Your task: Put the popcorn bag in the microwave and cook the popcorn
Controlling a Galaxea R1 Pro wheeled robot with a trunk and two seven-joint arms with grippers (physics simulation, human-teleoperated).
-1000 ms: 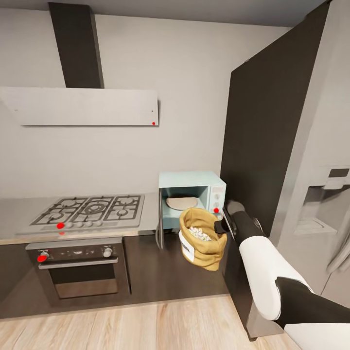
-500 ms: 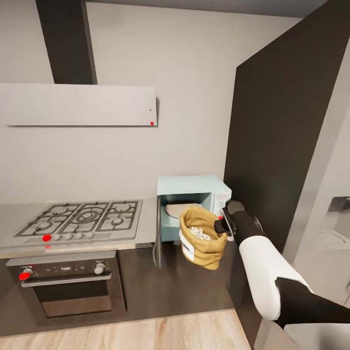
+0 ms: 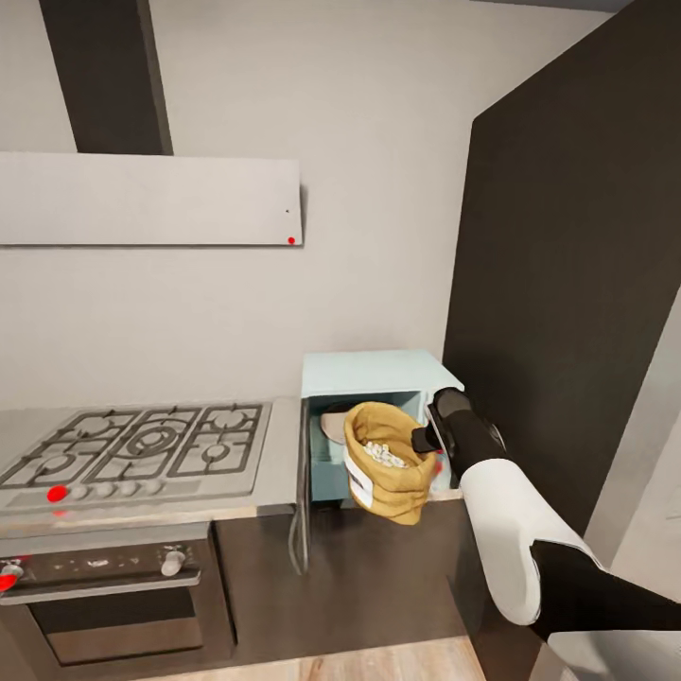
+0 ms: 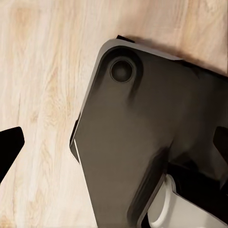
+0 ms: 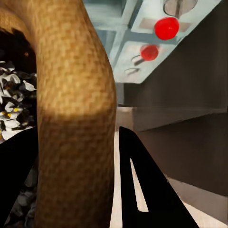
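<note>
Since a second ago the whole head view has slid over: the fridge that was at 3 o'clock is mostly gone from the picture and the hob sits lower and further toward 8 o'clock, so that's the camera moving, not the kitchen. What did change is that the popcorn bag (image 3: 386, 462) now covers more of the microwave's mouth than it did then, with the right gripper (image 3: 425, 438) holding it at the same rim spot.

So right now: the right arm comes in from 4 o'clock and its fingers are clamped on the bag's rolled rim, on the side toward 3 o'clock. In the right wrist view one black finger (image 5: 142, 185) sits outside the burlap rim (image 5: 76, 118) and the other is inside it, with the fabric pinched between. The bag hangs in the air, tilted a bit, white label facing 7 o'clock, just in front of the open cavity of the microwave (image 3: 374, 374). Popcorn (image 3: 383, 455) is heaped inside it, whitish with yellow specks.

The microwave door (image 3: 301, 492) is swung open toward 9 o'clock, edge-on to the camera. The microwave stands at the 3 o'clock end of the countertop (image 3: 276, 473), beside the gas hob (image 3: 142, 445), with the oven (image 3: 104, 591) below.

Left gripper (image 4: 114, 152): dark fingertips sit far apart at opposite edges of the left wrist view, nothing between them, above the robot's base (image 4: 142, 142) and wood floor (image 4: 42, 85).
</note>
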